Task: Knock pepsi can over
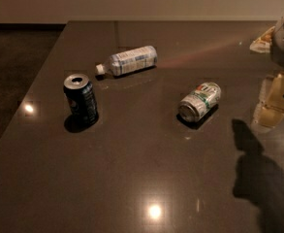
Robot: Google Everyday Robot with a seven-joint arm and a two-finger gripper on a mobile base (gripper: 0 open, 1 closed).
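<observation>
Crossing the desk (132, 174), the right-edge gripper (276, 100) (whether open, I cannot tell) might strike the green can (199, 102) before the upright pepsi can (81, 100).

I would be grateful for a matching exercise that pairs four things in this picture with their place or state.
Things:
1. dark blue-black pepsi can with a silver top
2. clear plastic bottle with a white cap
3. silver-and-green can
4. robot's gripper

Places or states:
A. lying on its side, farthest from the camera
B. at the right edge of the view, touching none of the containers
C. standing upright, at the left
D. lying on its side, right of centre

Pairs: 1-C, 2-A, 3-D, 4-B
</observation>
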